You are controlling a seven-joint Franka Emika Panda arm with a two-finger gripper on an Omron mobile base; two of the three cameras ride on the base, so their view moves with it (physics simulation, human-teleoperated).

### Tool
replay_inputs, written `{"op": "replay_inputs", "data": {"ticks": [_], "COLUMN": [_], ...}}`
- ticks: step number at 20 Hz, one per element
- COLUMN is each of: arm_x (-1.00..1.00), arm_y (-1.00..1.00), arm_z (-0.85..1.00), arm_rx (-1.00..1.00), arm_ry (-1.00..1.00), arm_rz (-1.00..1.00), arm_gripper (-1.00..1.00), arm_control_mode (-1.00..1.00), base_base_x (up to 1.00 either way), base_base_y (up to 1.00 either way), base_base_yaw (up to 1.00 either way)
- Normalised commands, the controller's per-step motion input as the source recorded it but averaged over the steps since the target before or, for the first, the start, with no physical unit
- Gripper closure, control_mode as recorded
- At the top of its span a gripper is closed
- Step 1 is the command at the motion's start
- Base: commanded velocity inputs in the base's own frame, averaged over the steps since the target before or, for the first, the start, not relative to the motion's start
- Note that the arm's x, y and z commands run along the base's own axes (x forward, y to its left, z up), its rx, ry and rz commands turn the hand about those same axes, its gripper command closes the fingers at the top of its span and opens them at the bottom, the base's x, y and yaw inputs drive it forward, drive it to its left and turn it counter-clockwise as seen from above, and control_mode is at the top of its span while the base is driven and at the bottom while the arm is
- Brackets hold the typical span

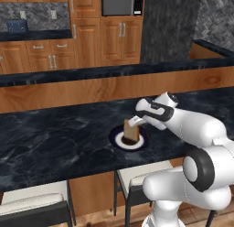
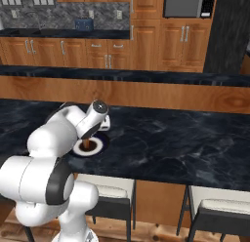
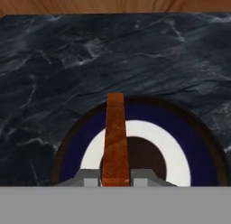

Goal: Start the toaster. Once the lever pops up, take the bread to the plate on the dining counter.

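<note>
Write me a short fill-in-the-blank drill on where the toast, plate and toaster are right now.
1. The jaws of the white arm's gripper are shut on the small brown toasted bread slice, which stands on ____.
2. The slice is above the round blue-rimmed ____ with a dark brown centre.
3. That dish sits on the ____ marble counter.
4. The dark blue toaster stands on the ____ counter.

Missing: edge; plate; black; back

The bread (image 1: 131,132), a brown slice with darker crust, stands upright on edge over the dark brown centre of the plate (image 1: 116,138). The round plate with a dark blue rim lies flat on the black marble counter (image 1: 55,139). The blue toaster (image 1: 17,26) sits far back.
</note>
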Motion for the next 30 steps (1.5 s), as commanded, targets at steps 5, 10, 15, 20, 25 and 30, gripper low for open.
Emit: {"op": "replay_inputs", "data": {"ticks": [5, 10, 15, 20, 25, 30], "arm_x": [0.0, 0.02, 0.0, 0.0, 0.0, 0.0], "arm_y": [0.0, 0.0, 0.0, 0.0, 0.03, 0.07], "arm_z": [-0.27, -0.15, -0.04, 0.0, -0.02, -0.05], "arm_rx": [0.05, 0.02, 0.0, 0.0, 0.0, 0.0], "arm_ry": [0.0, 0.0, -0.04, -0.07, -0.02, 0.0], "arm_rz": [0.0, 0.0, 0.0, 0.0, 0.0, 0.0], "arm_gripper": [1.0, 1.0, 1.0, 1.0, 1.0, 1.0], "arm_control_mode": [-1.0, -1.0, -1.0, -1.0, -1.0, -1.0], "base_base_x": [0.0, 0.0, 0.0, 0.0, 0.0, 0.0], "base_base_y": [0.0, 0.0, 0.0, 0.0, 0.0, 0.0], "base_base_yaw": [0.0, 0.0, 0.0, 0.0, 0.0, 0.0]}}
